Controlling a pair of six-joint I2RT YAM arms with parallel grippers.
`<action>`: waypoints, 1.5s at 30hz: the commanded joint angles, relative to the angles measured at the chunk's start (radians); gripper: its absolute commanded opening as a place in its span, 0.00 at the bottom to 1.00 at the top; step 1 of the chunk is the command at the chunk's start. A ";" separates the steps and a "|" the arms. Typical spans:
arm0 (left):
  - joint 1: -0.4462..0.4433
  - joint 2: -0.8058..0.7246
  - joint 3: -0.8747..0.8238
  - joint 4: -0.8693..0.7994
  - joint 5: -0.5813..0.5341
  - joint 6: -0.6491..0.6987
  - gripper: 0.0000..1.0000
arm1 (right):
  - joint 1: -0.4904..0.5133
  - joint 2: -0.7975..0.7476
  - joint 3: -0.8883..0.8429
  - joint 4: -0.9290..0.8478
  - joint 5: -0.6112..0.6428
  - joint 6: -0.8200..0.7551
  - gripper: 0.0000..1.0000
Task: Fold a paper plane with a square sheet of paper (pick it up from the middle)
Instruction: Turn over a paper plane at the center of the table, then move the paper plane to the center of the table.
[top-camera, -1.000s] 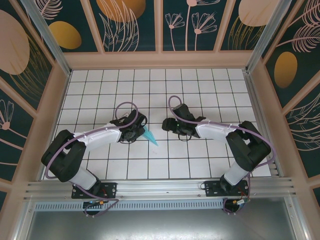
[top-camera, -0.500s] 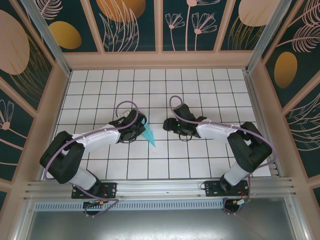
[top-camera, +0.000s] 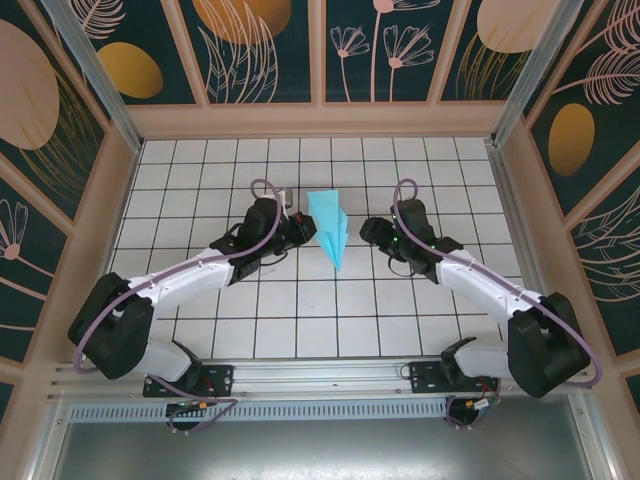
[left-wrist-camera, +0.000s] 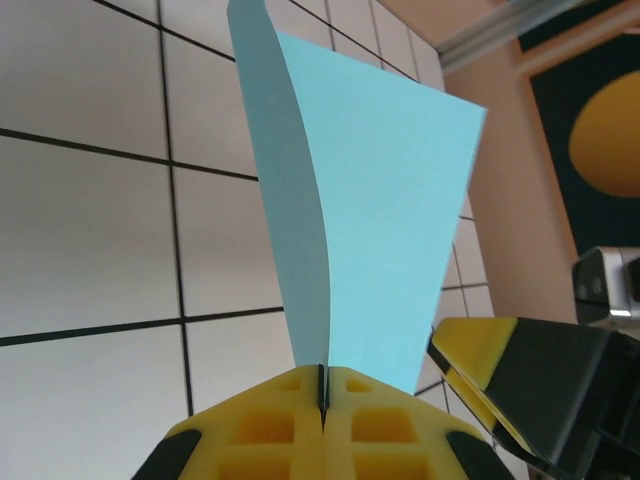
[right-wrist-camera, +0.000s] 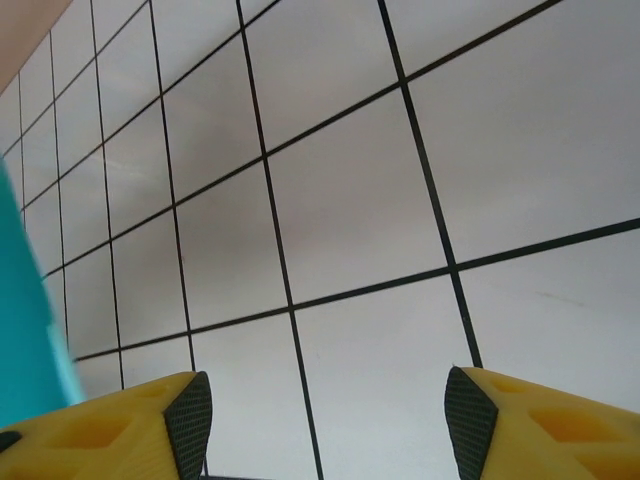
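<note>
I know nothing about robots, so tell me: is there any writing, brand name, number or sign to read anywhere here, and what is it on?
None: no word, number or sign can be read.
The paper plane is plain light blue.
The table bears only black grid lines.
The walls carry painted leaves and flowers, no lettering.
Any marking on the arm bases is too small to tell.
</note>
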 joint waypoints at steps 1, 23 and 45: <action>-0.007 0.074 -0.067 0.152 0.121 0.001 0.00 | -0.001 -0.010 -0.050 0.067 -0.097 -0.022 0.64; -0.006 0.168 -0.270 0.238 0.074 -0.076 0.00 | 0.284 0.297 0.081 0.094 -0.045 -0.067 0.48; -0.008 0.182 -0.256 0.200 0.056 -0.056 0.00 | 0.291 0.327 0.107 0.014 -0.079 -0.188 0.61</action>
